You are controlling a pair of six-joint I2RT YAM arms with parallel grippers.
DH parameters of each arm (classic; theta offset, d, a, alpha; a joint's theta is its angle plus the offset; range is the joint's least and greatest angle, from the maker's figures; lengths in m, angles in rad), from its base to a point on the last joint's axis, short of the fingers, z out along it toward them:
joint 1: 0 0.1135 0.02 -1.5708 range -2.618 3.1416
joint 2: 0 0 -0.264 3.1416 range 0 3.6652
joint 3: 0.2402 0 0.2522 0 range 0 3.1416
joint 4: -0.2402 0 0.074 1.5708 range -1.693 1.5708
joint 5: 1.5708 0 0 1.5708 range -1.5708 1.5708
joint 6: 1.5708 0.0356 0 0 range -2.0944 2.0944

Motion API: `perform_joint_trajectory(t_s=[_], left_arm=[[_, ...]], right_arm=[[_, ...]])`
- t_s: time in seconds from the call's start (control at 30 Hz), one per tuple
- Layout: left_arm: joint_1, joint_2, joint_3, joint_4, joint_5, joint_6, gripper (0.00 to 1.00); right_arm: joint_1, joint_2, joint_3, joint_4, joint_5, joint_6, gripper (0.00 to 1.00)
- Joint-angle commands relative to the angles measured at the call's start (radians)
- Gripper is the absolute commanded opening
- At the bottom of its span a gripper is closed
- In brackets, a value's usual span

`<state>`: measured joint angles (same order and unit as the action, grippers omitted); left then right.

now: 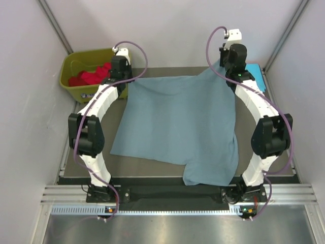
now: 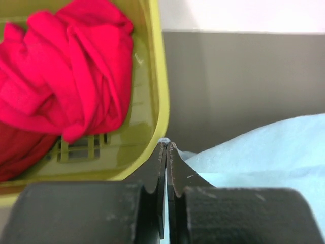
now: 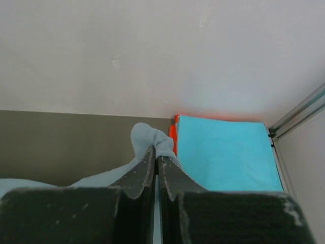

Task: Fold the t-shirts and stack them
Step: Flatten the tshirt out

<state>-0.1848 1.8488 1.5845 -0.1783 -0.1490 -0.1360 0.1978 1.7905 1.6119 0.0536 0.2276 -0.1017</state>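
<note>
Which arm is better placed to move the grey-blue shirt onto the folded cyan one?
Right, probably. The right gripper, shut on a corner of the grey-blue shirt, sits beside the folded cyan shirt at the far right. The left gripper is on the opposite side by the green bin.

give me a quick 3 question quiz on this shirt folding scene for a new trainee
1. True or false: the left claw and the right claw are both shut on the grey-blue t-shirt.
2. What lies in the olive bin? A) a red t-shirt B) a yellow towel C) nothing
3. Fill in: in the right wrist view, the strip of cloth showing along the left side of the folded cyan t-shirt is ____.
Key: 1 true; 2 A; 3 orange.
</note>
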Motion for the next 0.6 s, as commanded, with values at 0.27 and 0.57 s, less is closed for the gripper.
perform_joint_trajectory(t_s=[0.27,0.57], left_arm=[[0.004,-0.184,0.285,0.01,0.078,-0.045,0.0],[0.005,-0.617,0.177,-0.023,0.009,-0.022,0.0]], right_arm=[[-0.034,-0.236,0.267,-0.004,-0.076,0.017,0.0],[-0.032,-0.588,0.278,-0.044,-0.178,0.124,0.0]])
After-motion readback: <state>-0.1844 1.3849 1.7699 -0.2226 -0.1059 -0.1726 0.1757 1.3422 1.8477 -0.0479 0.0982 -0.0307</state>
